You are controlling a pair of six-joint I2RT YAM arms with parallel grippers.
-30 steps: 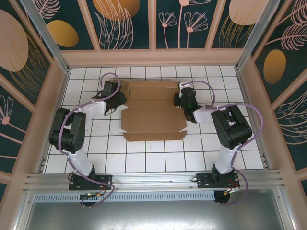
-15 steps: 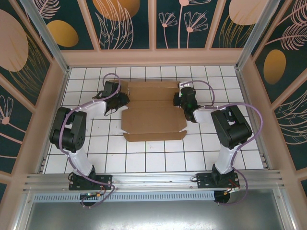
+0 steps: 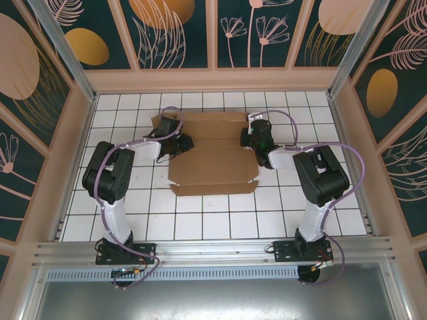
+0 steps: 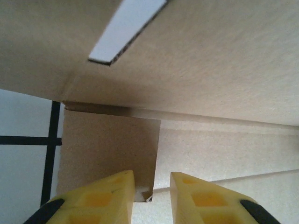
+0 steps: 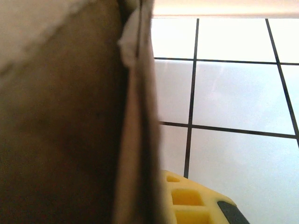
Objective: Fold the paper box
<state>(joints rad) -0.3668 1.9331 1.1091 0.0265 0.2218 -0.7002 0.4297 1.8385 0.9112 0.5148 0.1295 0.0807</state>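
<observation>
The paper box (image 3: 213, 160) is a brown cardboard sheet lying mostly flat on the white tiled floor, with creases and side flaps. My left gripper (image 3: 183, 142) is over its left edge. In the left wrist view the yellow fingers (image 4: 107, 198) stand a little apart, and the edge of a cardboard flap (image 4: 112, 149) lies in the gap, pinched by neither. My right gripper (image 3: 249, 137) is at the box's right edge. In the right wrist view a raised flap (image 5: 133, 140) stands edge-on, with one yellow finger (image 5: 191, 200) pressed against it. The other finger is hidden behind the flap.
Patterned walls (image 3: 213, 40) enclose the tiled floor (image 3: 213, 220) on three sides. An aluminium rail (image 3: 213, 250) runs along the near edge by both arm bases. Open tiles lie in front of the box and to either side of it.
My left arm has swung right, carrying its gripper from beside the box onto its left edge. The right gripper has barely moved and still holds its flap.
</observation>
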